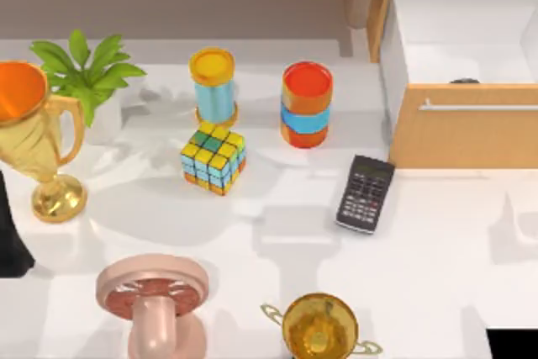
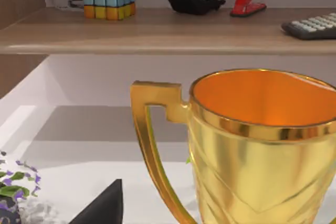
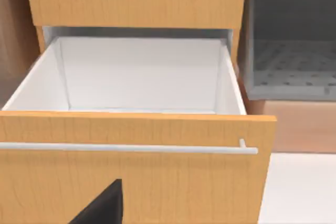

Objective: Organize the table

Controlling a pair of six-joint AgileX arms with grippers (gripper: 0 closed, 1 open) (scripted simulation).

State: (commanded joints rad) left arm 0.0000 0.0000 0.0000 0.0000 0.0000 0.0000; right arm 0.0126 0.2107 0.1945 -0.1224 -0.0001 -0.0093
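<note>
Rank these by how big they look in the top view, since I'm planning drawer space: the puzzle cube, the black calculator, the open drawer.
1. Open drawer, clearly largest.
2 and 3. Puzzle cube and black calculator look about alike; not ranked.

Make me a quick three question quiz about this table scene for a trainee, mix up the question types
1. True or false: the drawer of the light-wood unit stands open.
2. Multiple choice: what lies on the table just in front of the drawer unit, toward the top view's right? A) a stapler B) a black calculator C) a plant
3. Short answer: which object stands between the gold trophy at the left edge and the yellow-topped cylinder?

Key
1. True; its white inside shows.
2. B, the calculator.
3. The potted plant.
</note>
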